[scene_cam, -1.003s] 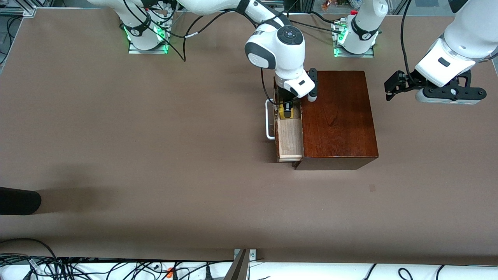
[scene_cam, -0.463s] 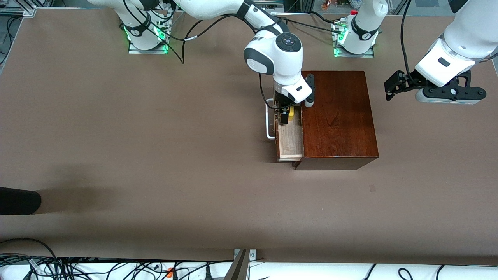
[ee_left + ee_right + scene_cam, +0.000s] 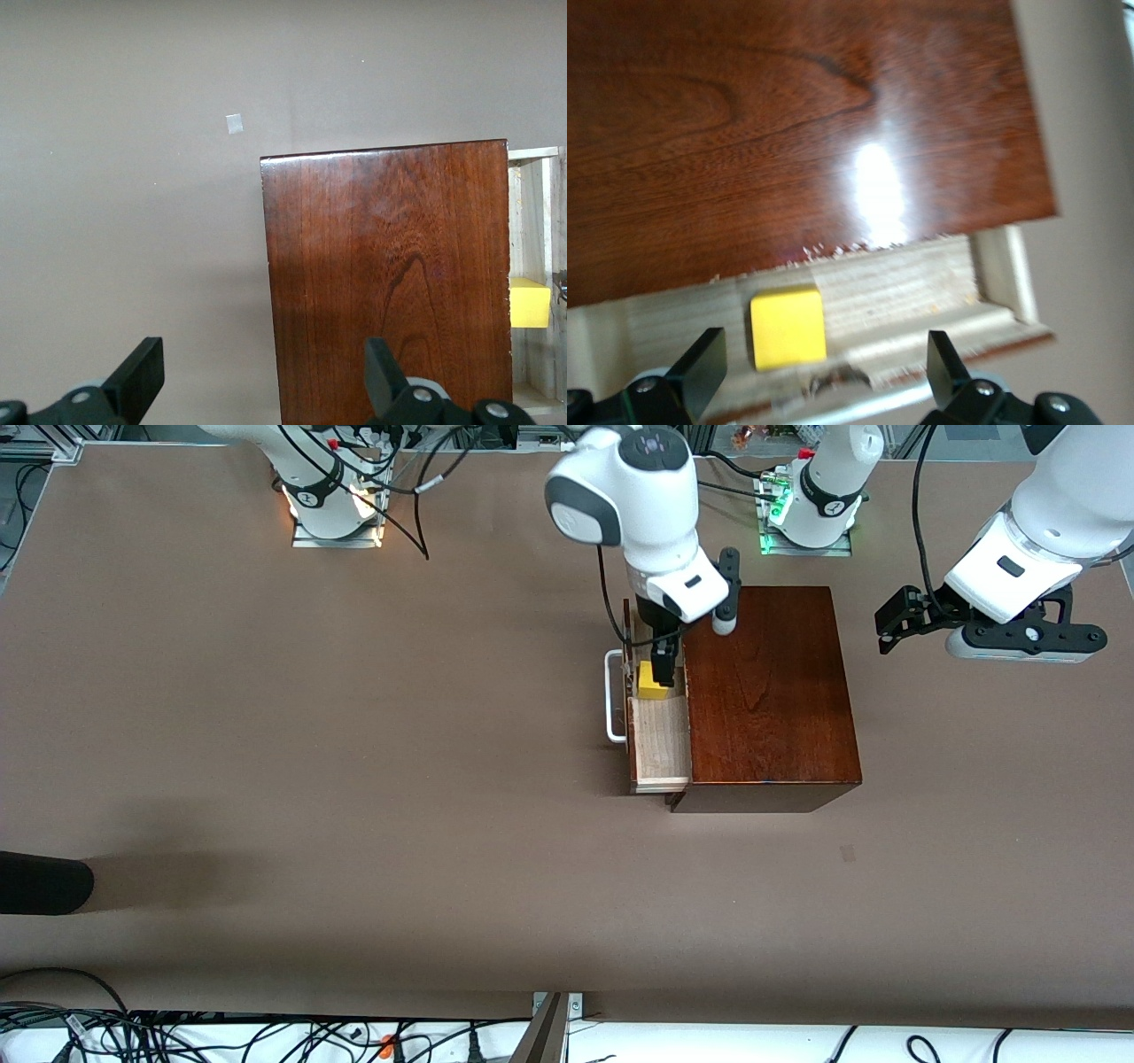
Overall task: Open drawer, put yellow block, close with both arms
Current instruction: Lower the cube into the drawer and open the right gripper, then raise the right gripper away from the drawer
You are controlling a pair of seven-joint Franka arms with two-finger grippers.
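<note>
Drawer stage: the pale light-wood drawer with its white U-shaped handle stands pulled out of the glossy mahogany-coloured box. The small bright yellow cube lies loose on the drawer floor, toward the end farther from the front camera.

Right gripper hangs over the cube, jaws spread wide, holding nothing. So opening and placing look done; closing is left.

Left gripper waits in the air off the box, toward the left arm's end of the table, jaws wide, empty.

Surface: plain brown tabletop, one small pale mark. Cables run along the edge nearest the front camera.
</note>
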